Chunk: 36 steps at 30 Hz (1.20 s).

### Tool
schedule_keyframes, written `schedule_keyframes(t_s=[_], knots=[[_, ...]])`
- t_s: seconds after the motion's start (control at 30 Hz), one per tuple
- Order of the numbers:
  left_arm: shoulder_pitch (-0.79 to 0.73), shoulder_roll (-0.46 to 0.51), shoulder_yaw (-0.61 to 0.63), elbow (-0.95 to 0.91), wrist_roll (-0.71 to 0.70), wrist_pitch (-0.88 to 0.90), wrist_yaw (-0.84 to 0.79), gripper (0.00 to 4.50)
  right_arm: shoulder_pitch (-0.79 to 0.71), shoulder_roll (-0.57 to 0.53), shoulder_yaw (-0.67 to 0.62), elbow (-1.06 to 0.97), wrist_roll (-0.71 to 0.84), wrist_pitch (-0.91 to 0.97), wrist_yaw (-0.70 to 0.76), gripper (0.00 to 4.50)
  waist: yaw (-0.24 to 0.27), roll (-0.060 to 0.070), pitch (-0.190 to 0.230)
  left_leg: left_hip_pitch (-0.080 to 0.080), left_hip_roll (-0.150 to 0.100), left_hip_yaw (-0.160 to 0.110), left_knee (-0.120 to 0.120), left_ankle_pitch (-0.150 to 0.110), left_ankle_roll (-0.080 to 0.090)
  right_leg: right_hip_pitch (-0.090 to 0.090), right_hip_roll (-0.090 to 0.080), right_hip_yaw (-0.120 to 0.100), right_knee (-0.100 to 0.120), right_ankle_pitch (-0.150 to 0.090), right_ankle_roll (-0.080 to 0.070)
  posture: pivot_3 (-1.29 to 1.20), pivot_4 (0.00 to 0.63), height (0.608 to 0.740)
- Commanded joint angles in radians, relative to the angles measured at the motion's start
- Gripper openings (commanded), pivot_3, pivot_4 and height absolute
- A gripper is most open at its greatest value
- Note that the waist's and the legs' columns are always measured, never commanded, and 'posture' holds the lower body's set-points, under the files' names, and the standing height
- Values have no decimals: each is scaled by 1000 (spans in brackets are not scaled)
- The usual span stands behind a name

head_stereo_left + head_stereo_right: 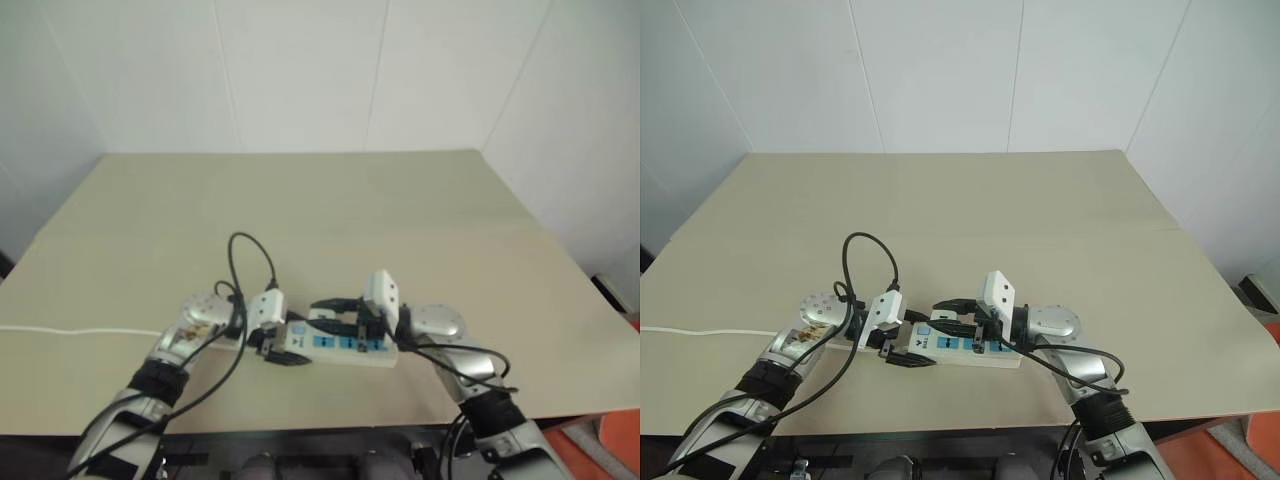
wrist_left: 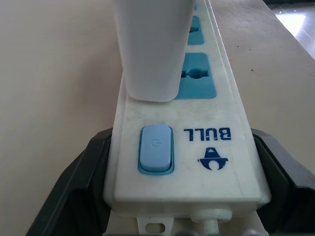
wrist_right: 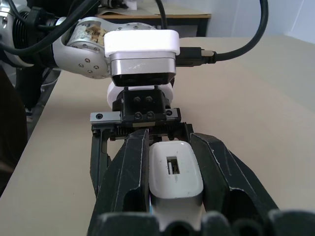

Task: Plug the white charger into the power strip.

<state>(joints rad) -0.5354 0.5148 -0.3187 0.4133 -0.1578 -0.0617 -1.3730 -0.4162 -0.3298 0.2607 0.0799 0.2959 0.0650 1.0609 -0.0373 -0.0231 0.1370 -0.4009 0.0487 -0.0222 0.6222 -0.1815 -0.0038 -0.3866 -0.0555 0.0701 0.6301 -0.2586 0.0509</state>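
Observation:
The power strip (image 1: pixel 352 358), a long white bar with blue sockets, lies near the table's front edge. My left gripper (image 1: pixel 283 350) is shut on its switch end, one black finger (image 2: pixel 78 182) on each long side. The blue switch (image 2: pixel 156 149) sits between those fingers. The white charger (image 3: pixel 174 172) is clamped between the black fingers (image 3: pixel 129 177) of my right gripper (image 1: pixel 335 315), which reaches in level from the right, just above the strip. In the left wrist view the charger (image 2: pixel 150 49) stands upright with its base against the strip's face, just beyond the switch. Its prongs are hidden.
The strip's thin white cord (image 1: pixel 80 331) runs left across the tan table (image 1: pixel 320 210) to its edge. Black cables (image 1: pixel 250 250) loop up above my left wrist. White walls close the far side, and the table's front edge lies just under both arms.

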Motion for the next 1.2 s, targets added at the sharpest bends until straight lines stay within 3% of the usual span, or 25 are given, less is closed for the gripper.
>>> schedule_keyframes(t_s=[0.03,0.7,1.2], knots=[[23,13,-34,27,64,7,5,3307,3,-3,15,39,-35,1,-3,1194,0,0,0,0,0,0,0,0,0,0,0,0,0,0,0,0,150,740],[16,12,-37,26,60,13,6,3307,77,-51,-22,60,-47,7,-35,1194,0,-1,-3,1,0,0,0,0,0,1,0,0,0,0,0,0,150,740],[22,18,-33,11,58,22,11,3307,11,-8,63,129,-80,-7,-4,1194,-3,-1,-4,3,0,0,0,0,0,2,0,1,0,0,0,0,150,740]])
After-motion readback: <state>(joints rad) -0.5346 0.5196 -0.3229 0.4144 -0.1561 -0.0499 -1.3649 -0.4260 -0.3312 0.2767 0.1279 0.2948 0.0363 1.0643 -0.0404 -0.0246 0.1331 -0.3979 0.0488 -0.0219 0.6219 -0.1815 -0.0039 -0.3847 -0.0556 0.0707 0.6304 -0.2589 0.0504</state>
